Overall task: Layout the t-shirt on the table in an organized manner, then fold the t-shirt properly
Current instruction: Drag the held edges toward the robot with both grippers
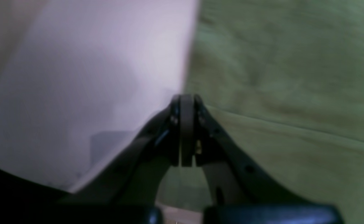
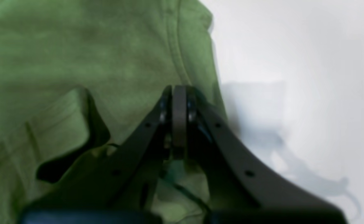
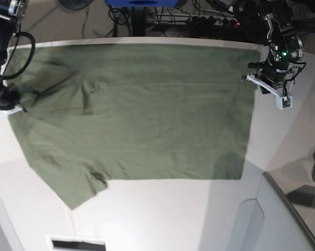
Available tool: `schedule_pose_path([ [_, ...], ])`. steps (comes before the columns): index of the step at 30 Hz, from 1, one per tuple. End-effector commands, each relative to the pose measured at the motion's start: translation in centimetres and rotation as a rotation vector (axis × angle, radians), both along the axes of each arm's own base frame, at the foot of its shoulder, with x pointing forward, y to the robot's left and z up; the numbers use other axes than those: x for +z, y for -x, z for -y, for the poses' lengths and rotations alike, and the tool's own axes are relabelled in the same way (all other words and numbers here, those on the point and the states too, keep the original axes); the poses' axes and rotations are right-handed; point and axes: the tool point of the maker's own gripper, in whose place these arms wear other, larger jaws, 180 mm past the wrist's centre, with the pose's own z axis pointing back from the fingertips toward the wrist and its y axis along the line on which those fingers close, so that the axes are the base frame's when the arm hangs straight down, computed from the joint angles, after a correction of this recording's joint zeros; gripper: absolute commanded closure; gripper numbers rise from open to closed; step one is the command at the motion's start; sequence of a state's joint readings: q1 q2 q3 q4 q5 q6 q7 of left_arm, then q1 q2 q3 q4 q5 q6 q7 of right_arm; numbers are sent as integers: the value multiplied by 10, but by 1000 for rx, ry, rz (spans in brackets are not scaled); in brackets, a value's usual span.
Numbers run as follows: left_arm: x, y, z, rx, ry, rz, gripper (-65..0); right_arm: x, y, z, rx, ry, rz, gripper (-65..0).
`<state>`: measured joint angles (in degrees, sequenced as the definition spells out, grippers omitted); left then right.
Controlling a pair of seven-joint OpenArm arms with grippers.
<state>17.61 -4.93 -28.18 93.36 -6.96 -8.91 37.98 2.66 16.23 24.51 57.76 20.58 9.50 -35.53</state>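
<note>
An olive-green short-sleeved cotton t-shirt (image 3: 131,112) lies spread across the upper and middle part of the base view, covering most of a smooth matte white tabletop (image 3: 162,214); its far edge runs along the table's top rim, one sleeve juts toward the lower left of the frame, and shallow creases cluster in the upper left of the cloth. At the frame's right edge, beside the shirt's straight hem, the black left gripper (image 1: 186,130) hangs with its jaws pressed together; its wrist view shows nothing clamped between them, with the hem line running just beside the tips and bare table to the left. At the far left of the base view, the black right gripper (image 2: 178,121) sits at the shirt's sleeve end, jaws likewise clenched; its wrist view shows a stitched hem just above the tips and a dark fold to the lower left, but whether cloth is pinched there cannot be told.

The layout appears close to finished, with flattening still wanted. Doing this step well likely means taking hold at opposite ends and drawing outward evenly, low to the table, so the creases near the upper left ease out without dragging the far edge over the rim or skewing the hem.
</note>
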Motion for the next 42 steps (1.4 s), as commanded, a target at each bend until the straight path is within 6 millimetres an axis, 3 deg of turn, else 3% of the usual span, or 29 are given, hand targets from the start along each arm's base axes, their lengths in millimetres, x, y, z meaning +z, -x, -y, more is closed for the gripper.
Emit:
schedule_pose_path([
  [1, 10, -6, -6, 1, -22, 35, 0, 10, -6, 14, -9, 29, 16, 0],
  [5, 9, -7, -6, 1, -23, 35, 0, 14, -6, 21, -8, 44, 17, 0],
  [11, 10, -7, -6, 1, -23, 36, 0, 20, -14, 17, 4, 47, 40, 0],
  [15, 12, -13, -5, 4, -15, 53, 0, 51, -39, 16, 35, 88, 136, 0],
  [18, 18, -32, -5, 6, -12, 86, 0, 78, -69, 12, 82, 96, 220, 0],
  [20, 21, -48, -6, 14, 0, 107, 0, 84, -89, 6, 111, 66, 248, -6],
  [22, 23, -58, -11, 11, -6, 112, 0, 84, -109, 3, 106, 19, 254, -60],
  [24, 22, -62, -14, 8, -6, 94, 0, 85, -124, 16, 71, -7, 246, -173],
  [26, 23, -65, -16, 11, -4, 85, 0, 82, -137, 20, 35, -39, 260, -270],
  [28, 25, -64, -19, 10, -14, 80, 0, 77, -141, 31, -8, -46, 274, -321],
  [36, 27, -58, -34, 16, -44, 67, 0, 23, -122, 21, 46, 31, 230, -321],
  [42, 27, -56, -40, 15, -57, 59, 0, 16, -117, 20, 43, 34, 224, -320],
])
